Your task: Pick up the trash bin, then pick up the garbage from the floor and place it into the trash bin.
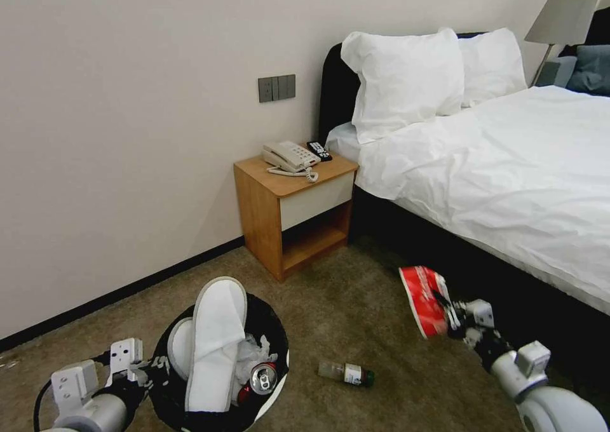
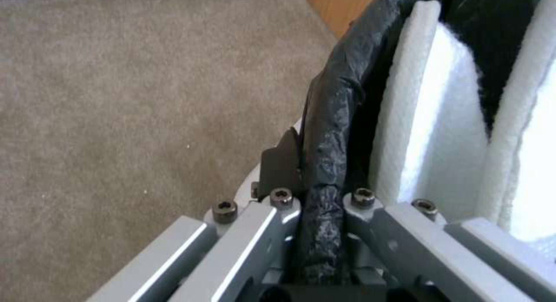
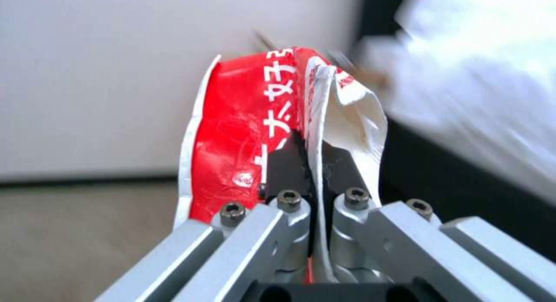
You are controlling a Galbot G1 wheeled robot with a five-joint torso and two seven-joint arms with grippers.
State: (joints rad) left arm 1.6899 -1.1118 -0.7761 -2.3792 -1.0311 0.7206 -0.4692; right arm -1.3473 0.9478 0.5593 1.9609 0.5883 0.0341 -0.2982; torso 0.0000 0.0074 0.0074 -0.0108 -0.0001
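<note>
The right gripper (image 1: 450,312), clamped on the red packet (image 1: 422,300), holds it up over the carpet (image 1: 356,305) near the bed's side edge. To do this step well, I judge it should carry the packet fully over the trash bin (image 1: 270,327) before letting go (the opening is crowded). The left gripper (image 1: 147,371) is pinched on the bin's bag-lined rim, holding it up. Inside: two white slippers (image 1: 213,343), tissues (image 1: 251,351), a crushed can (image 1: 262,377). A green-capped bottle (image 1: 346,373) lies on the carpet between bin and packet.

The head view looks forward and down at the carpet (image 1: 356,317), nightstand (image 1: 289,213) at 12 o'clock. Both wrist views sit close behind their fingers, sharing that carpet.
</note>
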